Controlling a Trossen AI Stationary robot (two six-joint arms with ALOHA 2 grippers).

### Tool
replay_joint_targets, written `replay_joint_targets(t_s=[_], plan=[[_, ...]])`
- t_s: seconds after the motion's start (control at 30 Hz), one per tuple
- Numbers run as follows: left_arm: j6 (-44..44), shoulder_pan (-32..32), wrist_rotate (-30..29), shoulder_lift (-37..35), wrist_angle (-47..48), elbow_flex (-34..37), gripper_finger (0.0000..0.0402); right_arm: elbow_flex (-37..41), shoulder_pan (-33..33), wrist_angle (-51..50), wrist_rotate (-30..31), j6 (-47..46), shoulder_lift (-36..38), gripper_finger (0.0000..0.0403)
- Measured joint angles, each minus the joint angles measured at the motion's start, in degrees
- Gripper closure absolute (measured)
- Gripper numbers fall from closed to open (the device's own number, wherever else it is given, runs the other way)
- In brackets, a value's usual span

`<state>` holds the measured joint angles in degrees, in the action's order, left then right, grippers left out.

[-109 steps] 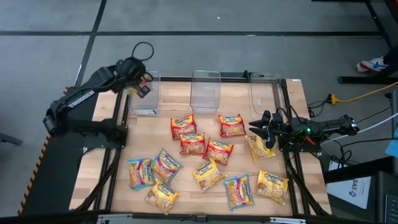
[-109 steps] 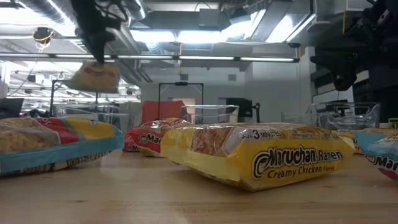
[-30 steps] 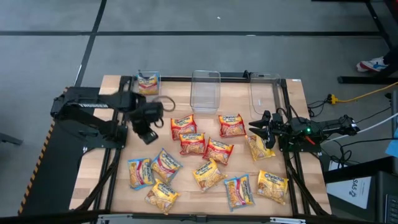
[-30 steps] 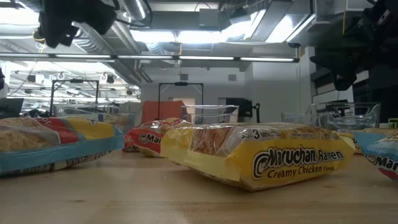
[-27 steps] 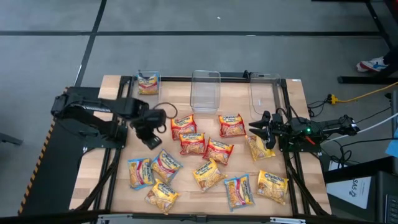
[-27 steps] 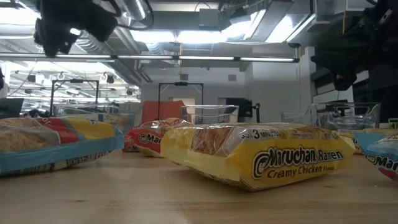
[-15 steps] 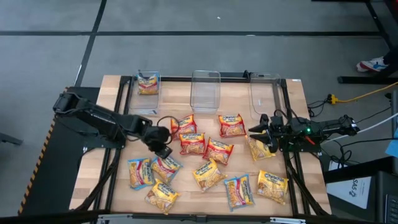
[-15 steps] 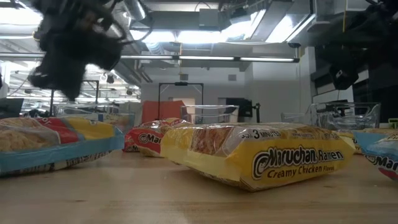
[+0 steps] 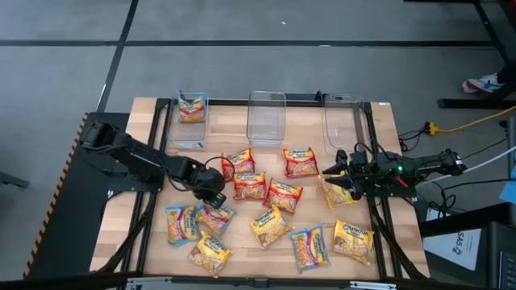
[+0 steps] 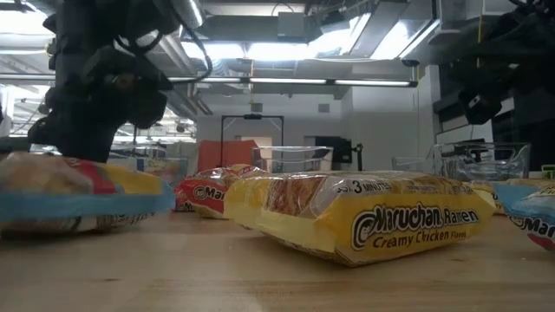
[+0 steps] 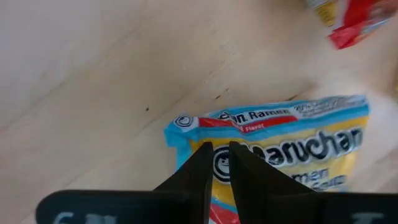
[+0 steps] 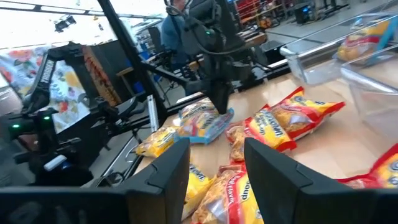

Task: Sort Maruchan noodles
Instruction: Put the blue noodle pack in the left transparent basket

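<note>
The wooden counter (image 9: 379, 121) carries the Maruchan noodles (image 9: 266, 189) scattered across its middle and near side, with one blue packet in the left clear bin (image 9: 190, 121). The left hand (image 9: 214, 200), fingers nearly together, presses onto a blue packet (image 11: 286, 149). The right hand (image 9: 337, 173) hangs spread and empty above a yellow packet (image 9: 334, 192).

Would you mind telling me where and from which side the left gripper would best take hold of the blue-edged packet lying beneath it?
Probably from straight above, at its crimped end seam. The blue-edged packet lies flat on the table, so its faces offer no hold, while the thin seam nearest the left gripper can be pinched. The fingers are nearly shut and would need to open first.
</note>
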<state>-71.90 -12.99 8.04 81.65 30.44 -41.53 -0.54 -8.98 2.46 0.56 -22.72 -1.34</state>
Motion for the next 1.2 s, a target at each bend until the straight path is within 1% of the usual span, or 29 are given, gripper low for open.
replay_joint_targets(t_s=[0.17, 0.3, 0.43, 0.57, 0.67, 0.8, 0.93, 1.07, 1.2], plan=[[0.02, -0.23, 0.46, 3.44, -3.1, -0.02, 0.0355, 0.02, 0.0, 0.0, -1.18, 0.0, 0.0, 0.0246], [0.05, -0.18, 0.64, 4.34, -4.75, -0.03, 0.0356, 0.0, -0.01, -0.04, -1.2, 0.0, 0.0, 0.0246], [-2.94, 0.66, 1.55, 1.95, -4.12, -0.47, 0.0356, 0.01, -0.02, -0.09, -1.2, 0.01, 0.0, 0.0246], [-3.58, 1.22, 1.57, -1.74, -4.52, -1.48, 0.0354, 0.0, -0.02, -1.2, -1.2, 0.02, 0.0, 0.0246], [-3.45, 1.22, 1.54, -3.15, -4.35, -1.61, 0.0341, 0.01, -0.02, -1.67, -1.2, 0.02, -0.02, 0.0246], [-3.03, 1.13, 1.95, -3.53, -3.1, -1.61, 0.0314, 0.0, -0.02, -1.64, -1.22, 0.02, -0.02, 0.0246], [-3.54, 1.09, 1.88, -3.53, 1.85, -1.61, 0.0289, 0.01, -0.02, -1.64, -1.22, 0.02, -0.02, 0.0246], [-4.47, 1.09, 3.0, -3.53, 7.44, -1.58, 0.0275, 0.0, 0.0, -1.64, -1.22, 0.02, -0.02, 0.0246], [-4.48, 1.07, 3.57, -3.53, 4.28, -1.58, 0.0269, 0.0, 0.0, -1.67, -1.22, 0.02, -0.02, 0.0246]])
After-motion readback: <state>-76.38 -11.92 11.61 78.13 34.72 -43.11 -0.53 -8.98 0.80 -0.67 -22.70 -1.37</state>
